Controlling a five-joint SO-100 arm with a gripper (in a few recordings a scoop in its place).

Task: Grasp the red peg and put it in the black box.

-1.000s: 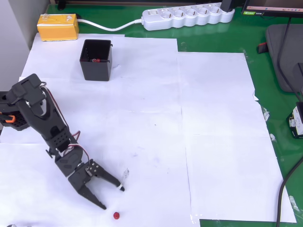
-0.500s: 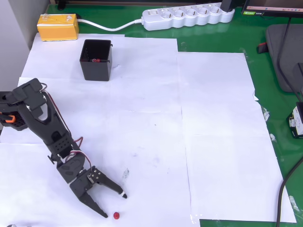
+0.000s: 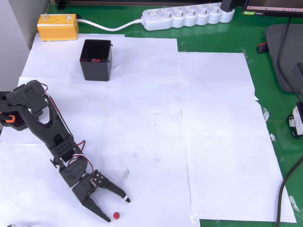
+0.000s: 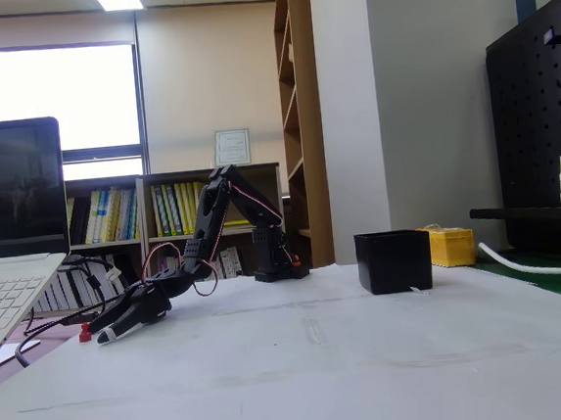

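Overhead view: gripper (image 3: 116,209), jaws spread wide and holding nothing, low over the white paper (image 3: 213,142); the red peg (image 3: 116,215) lies on the paper just beside the lower fingertip. Black box (image 3: 96,60) stands well apart near the yellow block (image 3: 57,26); a small red item inside it is indistinct

The red peg (image 4: 85,332) is showing as only a tiny speck in the fixed view, its contact with the gripper (image 4: 103,336) untellable.
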